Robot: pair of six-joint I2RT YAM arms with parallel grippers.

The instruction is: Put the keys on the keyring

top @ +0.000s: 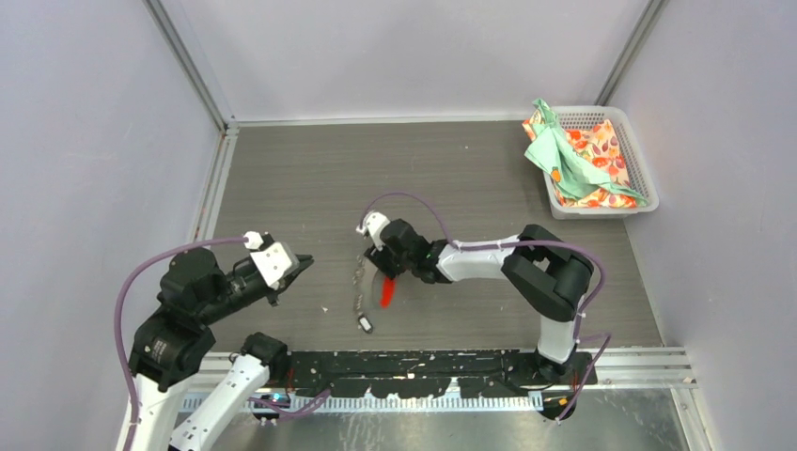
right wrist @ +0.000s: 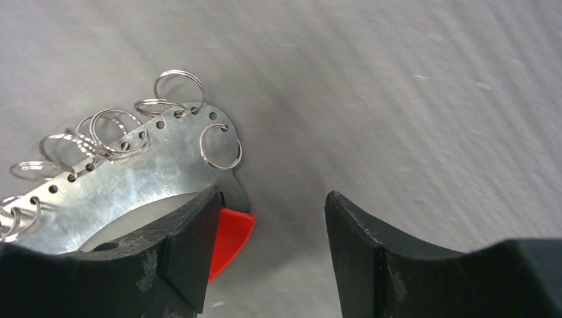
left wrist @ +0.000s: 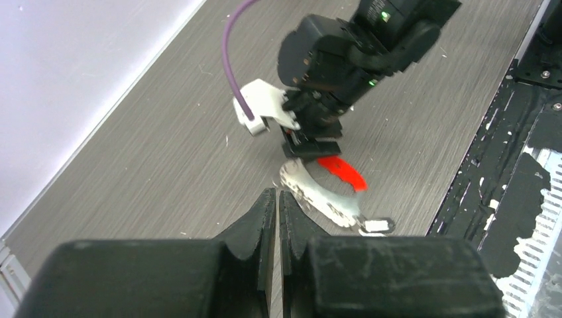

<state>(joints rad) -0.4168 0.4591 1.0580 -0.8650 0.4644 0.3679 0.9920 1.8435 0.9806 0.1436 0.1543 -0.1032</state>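
While the right hand [right wrist: 272, 218] straddles one edge of the keyring [right wrist: 132, 172], spread wide, the left hand [left wrist: 278, 202] hangs closed. Tabletop [top: 310, 178] edges lie far.

Bright, even overhead light; soft faint shadows on the grey wood-grain table [top: 310, 178]. Glare on the curved silver metal keyring [right wrist: 132, 179]; table grain smeared, defocused in right wrist view.

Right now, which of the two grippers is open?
The right gripper: its fingers stand apart at the keyring. The left gripper has its fingers shut together, holding nothing.
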